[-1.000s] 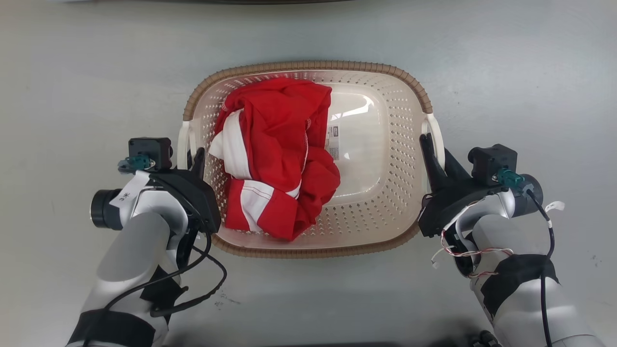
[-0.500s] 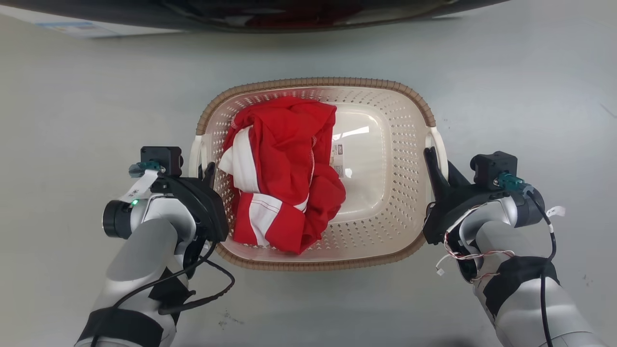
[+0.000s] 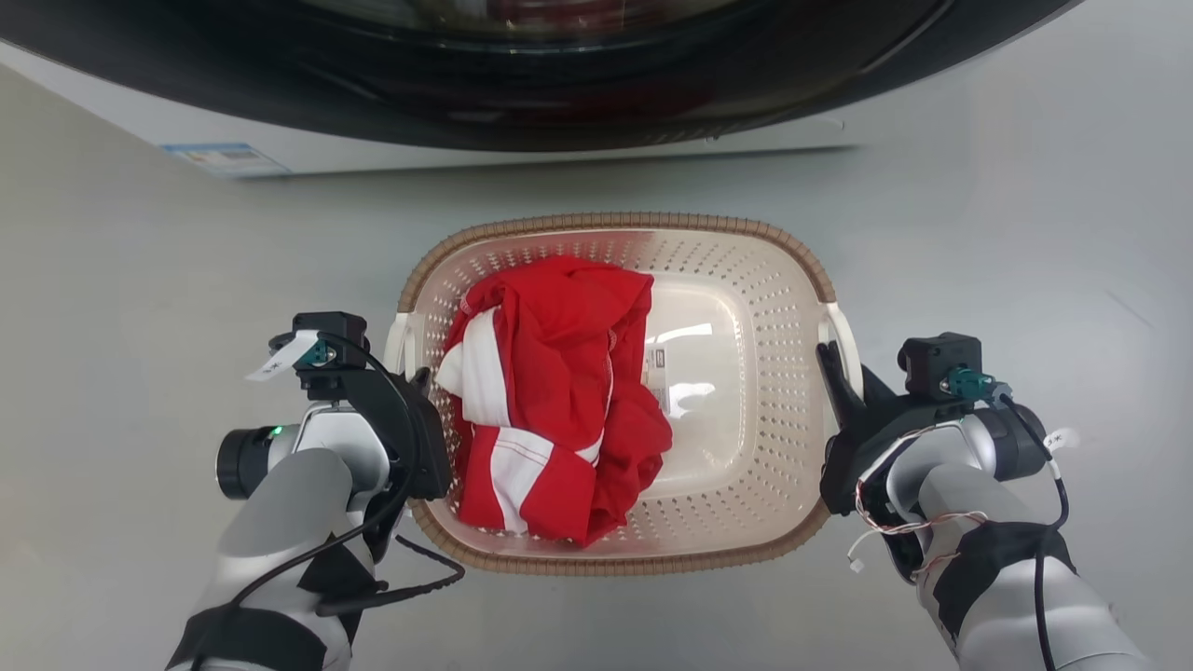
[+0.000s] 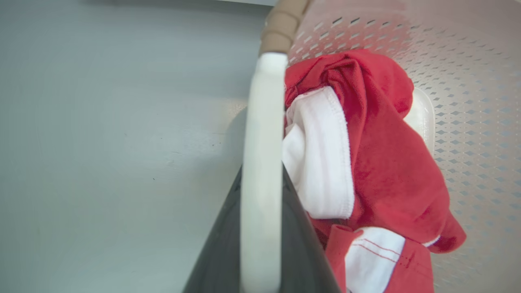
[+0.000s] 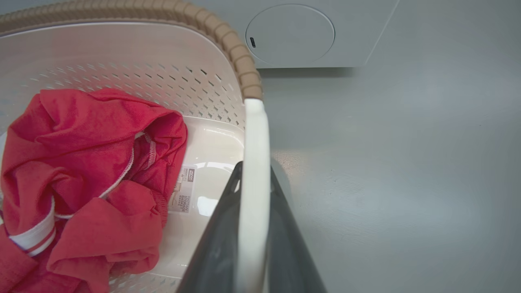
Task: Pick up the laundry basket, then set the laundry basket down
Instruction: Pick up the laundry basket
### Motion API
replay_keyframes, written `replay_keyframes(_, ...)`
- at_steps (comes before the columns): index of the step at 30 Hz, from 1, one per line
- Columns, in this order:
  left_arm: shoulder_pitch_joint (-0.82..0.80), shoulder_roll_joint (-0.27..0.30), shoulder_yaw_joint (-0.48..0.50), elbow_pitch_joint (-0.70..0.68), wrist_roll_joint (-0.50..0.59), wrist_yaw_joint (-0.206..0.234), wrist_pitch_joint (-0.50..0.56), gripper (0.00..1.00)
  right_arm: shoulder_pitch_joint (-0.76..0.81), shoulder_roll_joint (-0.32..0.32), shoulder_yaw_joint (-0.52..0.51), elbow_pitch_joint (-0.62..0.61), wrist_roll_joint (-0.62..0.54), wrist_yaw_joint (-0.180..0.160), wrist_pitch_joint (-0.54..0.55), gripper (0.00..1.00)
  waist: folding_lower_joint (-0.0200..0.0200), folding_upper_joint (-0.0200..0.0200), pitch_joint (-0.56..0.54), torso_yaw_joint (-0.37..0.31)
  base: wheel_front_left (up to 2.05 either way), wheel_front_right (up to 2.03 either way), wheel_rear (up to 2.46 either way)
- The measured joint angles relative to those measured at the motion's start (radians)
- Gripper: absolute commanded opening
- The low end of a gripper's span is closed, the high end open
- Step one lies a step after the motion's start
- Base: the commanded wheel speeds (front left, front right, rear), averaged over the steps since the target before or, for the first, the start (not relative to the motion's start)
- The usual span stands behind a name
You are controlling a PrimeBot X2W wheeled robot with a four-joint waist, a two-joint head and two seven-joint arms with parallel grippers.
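The laundry basket [image 3: 746,280] is cream-white with a brown woven-look rim, and it sits at the middle of the head view above the grey floor. Red and white clothes [image 3: 550,410] lie in its left half. My left gripper [image 3: 418,380] is shut on the basket's white left handle [image 4: 260,162]. On the other side, my right gripper [image 3: 831,359] is shut on the right handle [image 5: 254,183]. In each wrist view the white handle runs between the two dark fingers [image 4: 220,252] [image 5: 215,248].
A washer [image 3: 522,75] with a dark round door fills the top of the head view, just beyond the basket. Its white front panel [image 5: 309,36] shows in the right wrist view. Grey floor [image 3: 140,326] lies on both sides.
The head view has tilted up, bringing the washer into sight. The basket, held at both handles, now appears smaller and lower in that view, nearer the washer.
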Motion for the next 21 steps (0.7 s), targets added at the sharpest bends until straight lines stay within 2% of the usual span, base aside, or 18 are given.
replay_keyframes(13, 0.072, -0.007, -0.006, 0.028, -0.029, -0.008, 0.084, 0.00, 0.056, 0.013, 0.037, 0.076, 0.037, 0.004, 0.045, 0.00, -0.0001, -0.0001, -0.172, 0.004, 0.00, 0.00, 0.00)
replay_keyframes(21, 0.124, -0.007, -0.029, 0.033, -0.086, -0.008, 0.145, 0.00, 0.104, 0.014, 0.066, 0.084, 0.058, 0.004, 0.082, 0.00, -0.0002, 0.0000, -0.283, 0.008, 0.00, 0.00, 0.00)
